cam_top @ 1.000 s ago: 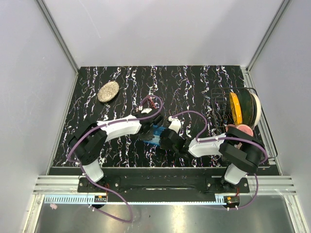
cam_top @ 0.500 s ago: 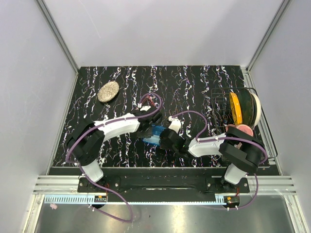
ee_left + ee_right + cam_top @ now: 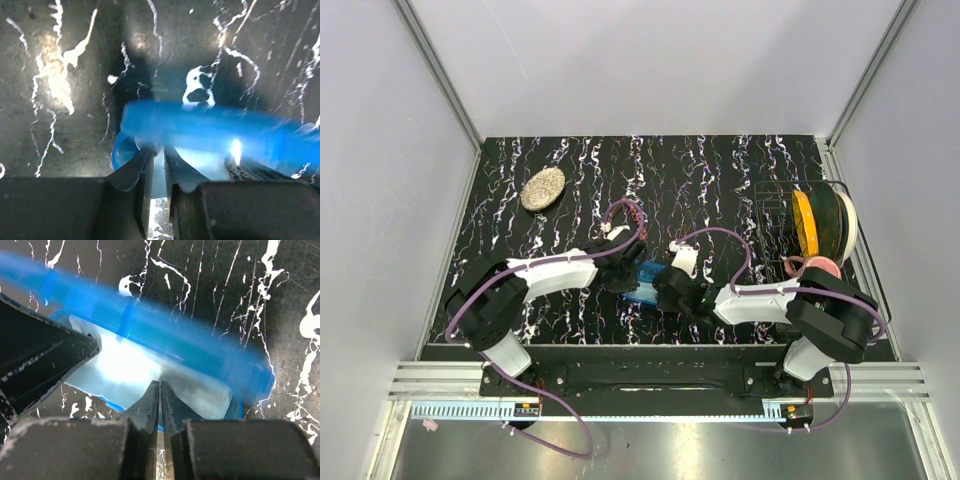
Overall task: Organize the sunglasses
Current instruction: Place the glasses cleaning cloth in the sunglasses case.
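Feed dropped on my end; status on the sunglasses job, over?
Left hand pinching rim of open blue case. Right hand shut, tips on cloth inside case. Sunglasses not visible. Nothing blocking.

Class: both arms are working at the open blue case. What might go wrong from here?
The left fingers pinch only the rim of the blue case, so it may slip or tip. The right fingers, shut on the cloth inside, work right beside the left ones; the two may knock together, or lifting may drag the cloth out.
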You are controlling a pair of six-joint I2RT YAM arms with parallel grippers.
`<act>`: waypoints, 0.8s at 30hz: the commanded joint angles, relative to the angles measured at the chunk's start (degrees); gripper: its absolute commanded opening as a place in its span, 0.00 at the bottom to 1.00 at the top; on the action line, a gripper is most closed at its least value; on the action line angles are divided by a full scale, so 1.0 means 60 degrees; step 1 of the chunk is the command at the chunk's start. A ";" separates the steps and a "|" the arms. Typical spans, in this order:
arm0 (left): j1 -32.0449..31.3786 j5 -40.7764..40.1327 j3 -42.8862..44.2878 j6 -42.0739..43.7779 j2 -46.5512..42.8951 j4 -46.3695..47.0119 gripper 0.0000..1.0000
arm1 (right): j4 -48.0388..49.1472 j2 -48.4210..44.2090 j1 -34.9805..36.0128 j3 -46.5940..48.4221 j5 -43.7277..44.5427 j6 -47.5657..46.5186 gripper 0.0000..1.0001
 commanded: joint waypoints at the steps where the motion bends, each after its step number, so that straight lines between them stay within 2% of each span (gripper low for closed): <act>1: 0.0046 0.0310 -0.0559 -0.0410 0.0000 0.1705 0.19 | -0.1938 0.0020 0.0055 -0.0379 -0.0088 -0.0435 0.11; 9: 0.0002 -0.0364 -0.0750 -0.0542 0.0190 0.1371 0.18 | -0.2230 -0.0272 0.0040 -0.0305 0.0028 -0.0449 0.12; 19: -0.0350 -0.0950 -0.0516 -0.0542 0.0527 0.0944 0.17 | -0.2977 -0.2571 0.0055 -0.0115 0.0614 -0.0771 0.20; 24: -0.0452 -0.1170 -0.0282 -0.0557 0.0498 0.0695 0.18 | -0.3110 -0.2881 0.0040 0.0061 0.0629 -0.0977 0.24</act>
